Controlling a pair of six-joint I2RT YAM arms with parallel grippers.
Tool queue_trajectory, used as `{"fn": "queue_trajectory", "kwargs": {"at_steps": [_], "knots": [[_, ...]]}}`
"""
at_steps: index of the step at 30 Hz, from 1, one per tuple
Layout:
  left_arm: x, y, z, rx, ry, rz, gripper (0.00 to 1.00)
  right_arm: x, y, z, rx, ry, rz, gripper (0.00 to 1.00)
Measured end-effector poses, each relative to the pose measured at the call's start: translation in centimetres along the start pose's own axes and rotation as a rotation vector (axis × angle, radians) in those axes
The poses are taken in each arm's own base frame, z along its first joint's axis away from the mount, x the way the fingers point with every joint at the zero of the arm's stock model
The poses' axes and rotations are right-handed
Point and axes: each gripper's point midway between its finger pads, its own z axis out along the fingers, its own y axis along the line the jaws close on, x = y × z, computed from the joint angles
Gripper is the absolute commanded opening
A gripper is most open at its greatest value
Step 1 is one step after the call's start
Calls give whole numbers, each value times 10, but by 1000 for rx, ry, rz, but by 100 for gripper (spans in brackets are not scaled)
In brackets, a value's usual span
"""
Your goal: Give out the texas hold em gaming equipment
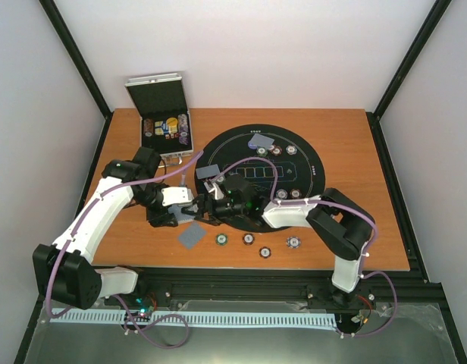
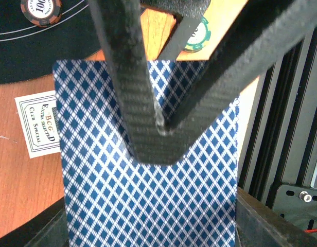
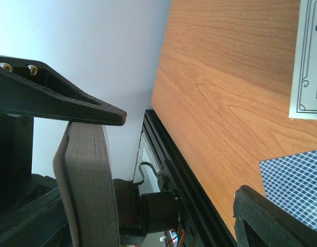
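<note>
Over the wooden table (image 1: pixel 355 227), at the near-left rim of the round black mat (image 1: pixel 309 152), the left gripper (image 2: pixel 148 234) is clamped on a thick deck of playing cards (image 2: pixel 148 195) whose top back shows a blue-and-white diamond lattice. The right gripper (image 3: pixel 181 154) stands with jaws apart, one black ribbed finger (image 2: pixel 148 139) laid against that back. A loose card (image 1: pixel 194 236) lies face down on the wood nearby, beside a row of four striped chips (image 1: pixel 249 239).
</note>
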Motion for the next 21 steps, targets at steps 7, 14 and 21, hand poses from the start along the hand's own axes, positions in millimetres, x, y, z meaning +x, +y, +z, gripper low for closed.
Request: {"fn": "queue_trajectory", "kwargs": {"at_steps": [7,14,21], "knots": [[0,0,-1,0,-1,0,1,-5,1,-15,28,-21,-9,71],[0,-1,-1,-2,-1,1,1,-8,7,-24,50,-41,-13,54],[1,-1,-2,-6,2,1,1,-12,18,-32,38,-63,-12,53]]}}
